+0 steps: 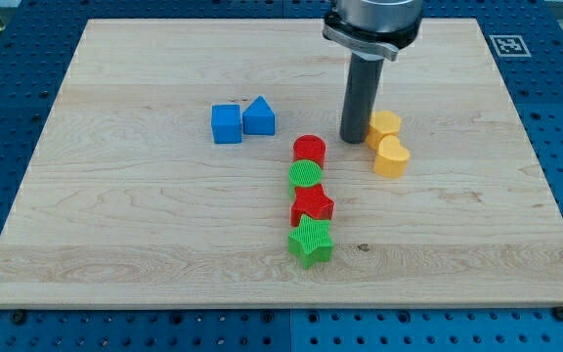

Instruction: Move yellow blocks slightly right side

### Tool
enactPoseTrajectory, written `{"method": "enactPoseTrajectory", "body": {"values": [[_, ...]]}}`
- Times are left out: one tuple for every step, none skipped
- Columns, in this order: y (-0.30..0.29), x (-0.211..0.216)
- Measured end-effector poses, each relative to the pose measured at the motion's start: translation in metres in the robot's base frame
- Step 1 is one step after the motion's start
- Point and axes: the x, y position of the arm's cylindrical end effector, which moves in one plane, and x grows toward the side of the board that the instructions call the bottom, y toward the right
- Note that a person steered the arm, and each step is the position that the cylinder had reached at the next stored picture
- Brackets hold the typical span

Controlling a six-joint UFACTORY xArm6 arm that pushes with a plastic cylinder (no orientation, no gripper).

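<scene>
- Sitting at the left side of the yellow pair right now: my tip (pixel 353 140), bottom end of the dark rod, just beside or maybe touching the upper yellow hexagon-ish plastic block (pixel 384 127). Can't tell for sure about contact.
- No jaws here to open or close, just a plain rod, so nothing clamped on anything.
- Second yellow block, the heart-like one (pixel 391 156), touching the first, lower and a bit more to the view's right, on the pale wooden board (pixel 115 235).
- Probably lined up for a rightward shove, judging by the task.
- Possible trouble: pushing only the upper block off-centre, so it spins or slips past the lower one and the pair splits.
- Also risky: overshooting. "Slightly" means a short nudge, with plenty of board on the right.
- Red cylinder block (pixel 309 149) near on the left, atop the red/green column; a sloppy return swing could clip it.
- Blue cube (pixel 226 124) and blue triangular block (pixel 259 116) well apart, no worry.
</scene>
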Motion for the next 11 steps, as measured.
{"method": "enactPoseTrajectory", "body": {"values": [[0.01, 0.0], [-0.014, 0.001], [-0.042, 0.023], [-0.04, 0.051], [-0.001, 0.051], [0.042, 0.051], [0.054, 0.056], [0.006, 0.06], [-0.015, -0.002], [-0.004, -0.013], [0.006, -0.003]]}}
